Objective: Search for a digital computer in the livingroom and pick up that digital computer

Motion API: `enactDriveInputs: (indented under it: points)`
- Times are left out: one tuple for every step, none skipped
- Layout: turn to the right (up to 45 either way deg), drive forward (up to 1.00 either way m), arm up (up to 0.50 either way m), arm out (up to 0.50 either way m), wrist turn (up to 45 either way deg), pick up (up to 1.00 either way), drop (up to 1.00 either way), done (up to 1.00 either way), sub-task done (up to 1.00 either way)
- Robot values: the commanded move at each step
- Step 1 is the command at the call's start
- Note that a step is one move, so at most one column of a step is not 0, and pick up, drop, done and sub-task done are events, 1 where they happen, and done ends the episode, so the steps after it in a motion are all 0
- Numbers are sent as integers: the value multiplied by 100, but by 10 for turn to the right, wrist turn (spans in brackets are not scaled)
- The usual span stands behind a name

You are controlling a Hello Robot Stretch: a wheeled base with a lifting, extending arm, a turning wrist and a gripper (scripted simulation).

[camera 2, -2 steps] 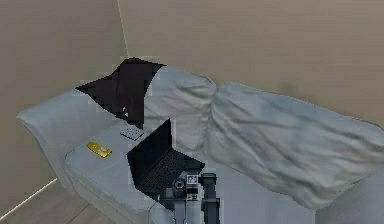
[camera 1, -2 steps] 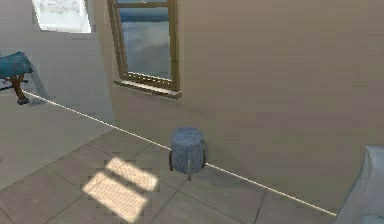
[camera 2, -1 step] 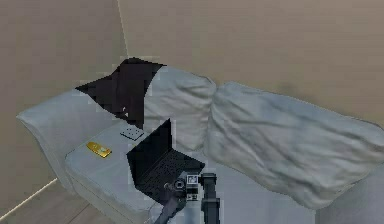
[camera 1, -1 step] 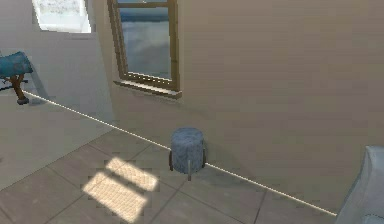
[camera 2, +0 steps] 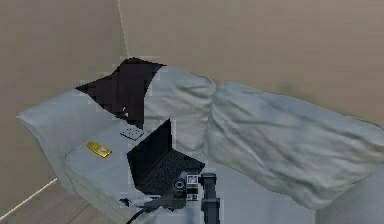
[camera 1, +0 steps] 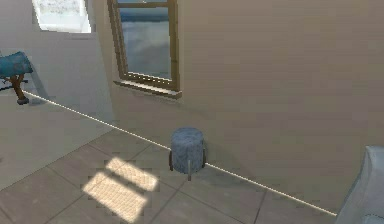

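An open laptop (camera 2: 163, 160) with a dark screen and keyboard lies on the seat of a pale grey sofa (camera 2: 270, 130) in the arm side view. The arm (camera 2: 210, 203) rises from the bottom edge, with two small white marked squares at its far end. The gripper (camera 2: 140, 203) reaches left from them, at the laptop's near edge. Since the laptop lies on the seat right at the gripper's far end, I cannot tell whether it holds anything.
On the sofa seat lie a small yellow object (camera 2: 97, 149) and a small pale flat thing (camera 2: 131, 132); a black cloth (camera 2: 125, 85) drapes the far corner. In the forward view a grey round stool (camera 1: 188, 148) stands below a wood-framed window (camera 1: 147, 45), on tiled floor.
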Motion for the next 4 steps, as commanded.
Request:
enactDriveInputs:
  points:
    - [0, 0, 0, 0, 450, 0, 0, 0, 0]
    - [0, 0, 0, 0, 270, 0, 0, 0, 0]
    - [0, 0, -30, 0, 0, 0, 0, 0, 0]
    - [0, 0, 0, 0, 0, 100, 0, 0, 0]
